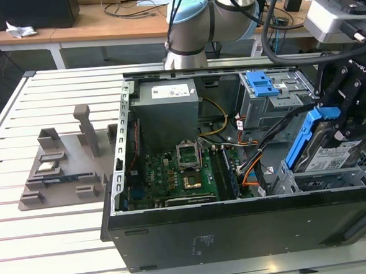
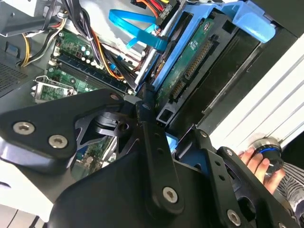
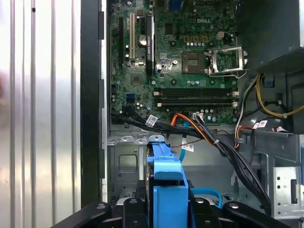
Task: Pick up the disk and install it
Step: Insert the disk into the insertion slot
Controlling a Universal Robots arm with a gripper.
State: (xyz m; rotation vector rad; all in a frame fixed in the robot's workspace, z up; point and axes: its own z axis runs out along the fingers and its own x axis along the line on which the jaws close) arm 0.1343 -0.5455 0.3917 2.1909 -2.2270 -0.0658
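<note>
The disk (image 1: pixel 332 157) is a silver drive with a white label, clipped in a blue side bracket (image 1: pixel 302 137). It hangs tilted over the grey metal drive bay (image 1: pixel 335 180) at the exterior view's right end of the open computer case (image 1: pixel 238 227). My gripper (image 1: pixel 341 124) is shut on it from above. In the second wrist view the disk's green circuit-board underside (image 2: pixel 190 61) runs away from the black fingers (image 2: pixel 148 133). In the first wrist view the blue bracket (image 3: pixel 166 183) sits between the fingers (image 3: pixel 130 209), above the bay floor (image 3: pixel 126 164).
A second drive cage with a blue latch (image 1: pixel 260 82) stands behind the bay. Black and orange cables (image 1: pixel 259 163) cross beside it, next to the motherboard (image 1: pixel 173 175) and power supply (image 1: pixel 168 113). A grey fixture tray (image 1: pixel 66 163) lies left on the slatted table. A person's hand (image 2: pixel 259 161) is near.
</note>
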